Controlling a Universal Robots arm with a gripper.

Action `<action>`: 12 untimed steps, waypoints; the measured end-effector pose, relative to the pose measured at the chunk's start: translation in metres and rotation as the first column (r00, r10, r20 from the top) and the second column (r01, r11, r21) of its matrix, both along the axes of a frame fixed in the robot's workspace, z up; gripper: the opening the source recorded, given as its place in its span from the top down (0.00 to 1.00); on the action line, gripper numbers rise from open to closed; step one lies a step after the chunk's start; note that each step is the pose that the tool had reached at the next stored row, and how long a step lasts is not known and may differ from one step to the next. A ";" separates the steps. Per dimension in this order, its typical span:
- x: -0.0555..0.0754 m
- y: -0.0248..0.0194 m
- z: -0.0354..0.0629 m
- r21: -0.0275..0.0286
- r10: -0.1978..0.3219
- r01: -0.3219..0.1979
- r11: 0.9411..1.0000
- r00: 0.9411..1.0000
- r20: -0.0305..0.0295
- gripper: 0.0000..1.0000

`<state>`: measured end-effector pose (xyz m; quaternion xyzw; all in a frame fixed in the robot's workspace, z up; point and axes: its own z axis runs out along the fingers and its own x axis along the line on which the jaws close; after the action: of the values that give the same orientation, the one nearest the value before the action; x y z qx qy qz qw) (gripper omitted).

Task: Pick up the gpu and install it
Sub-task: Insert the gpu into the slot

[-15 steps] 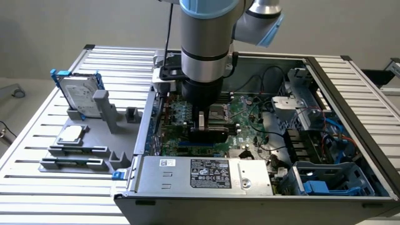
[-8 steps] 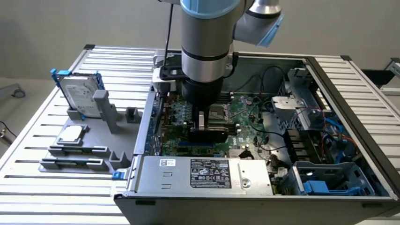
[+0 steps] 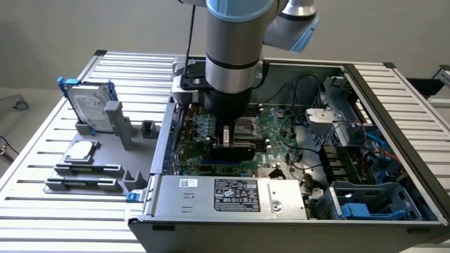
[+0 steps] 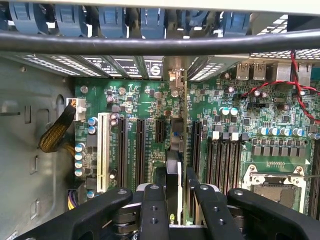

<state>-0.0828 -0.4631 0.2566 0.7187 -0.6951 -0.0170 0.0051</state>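
Fingers [image 4: 151, 210] are partway closed, pinching the gpu [image 4: 174, 180] edge-on over the slots [image 4: 140, 145]. Probably light and stiff but fragile, so hold it by the edges.

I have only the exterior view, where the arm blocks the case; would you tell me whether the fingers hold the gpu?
Observer: Yes. In the wrist view the fingers clamp the gpu, which stands edge-on between them.
Operator: Thank you. Which slots flank it?
Observer: A short black slot on one side and a long black slot on the other.
Operator: Is the white slot close?
Observer: No, the white slot lies beyond two more long black ones.
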 end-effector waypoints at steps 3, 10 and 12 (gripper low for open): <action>0.000 -0.0006 0.0000 0.000 0.000 0.000 1.000 1.000 -0.001 0.74; 0.000 -0.0009 -0.0007 0.000 0.000 0.000 1.000 1.000 -0.003 0.74; 0.000 -0.0010 -0.0007 0.000 -0.001 0.001 1.000 1.000 -0.003 0.74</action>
<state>-0.0824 -0.4640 0.2559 0.7184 -0.6953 -0.0181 0.0063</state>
